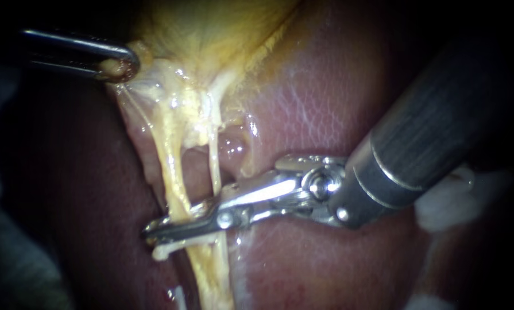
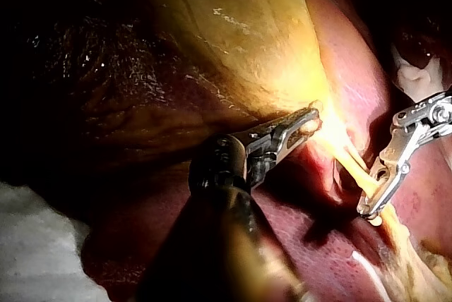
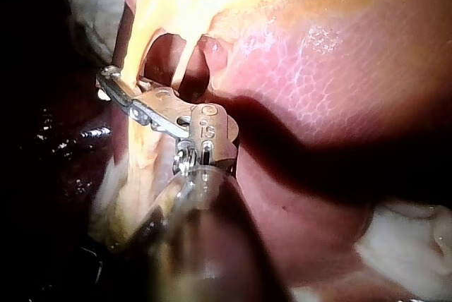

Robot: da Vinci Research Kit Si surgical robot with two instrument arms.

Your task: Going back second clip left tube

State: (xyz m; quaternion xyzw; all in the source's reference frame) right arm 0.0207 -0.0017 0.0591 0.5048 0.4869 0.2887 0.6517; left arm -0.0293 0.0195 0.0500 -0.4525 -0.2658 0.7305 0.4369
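Observation:
My left instrument (image 1: 119,66) comes in at the upper left, its jaws shut on a pale fold of tissue at the foot of the yellow gallbladder (image 1: 205,28). Two pale tubes run down from there, the left tube (image 1: 173,172) and a thinner right tube (image 1: 213,161). My right instrument (image 1: 153,232) reaches across both from the right, and its long jaws lie close together on the left tube. A small whitish clip (image 1: 162,251) sits on that tube just below the jaws. In the left wrist view, my left instrument (image 2: 307,122) holds the same fold, with my right instrument (image 2: 367,210) beyond it.
Pink liver (image 1: 325,103) lies behind and right of the tubes, with darker liver on the left. Whitish tissue (image 1: 446,201) sits under the right instrument's shaft and shows as smooth tissue in the right wrist view. A pale cloth (image 2: 28,245) lies beside the organ.

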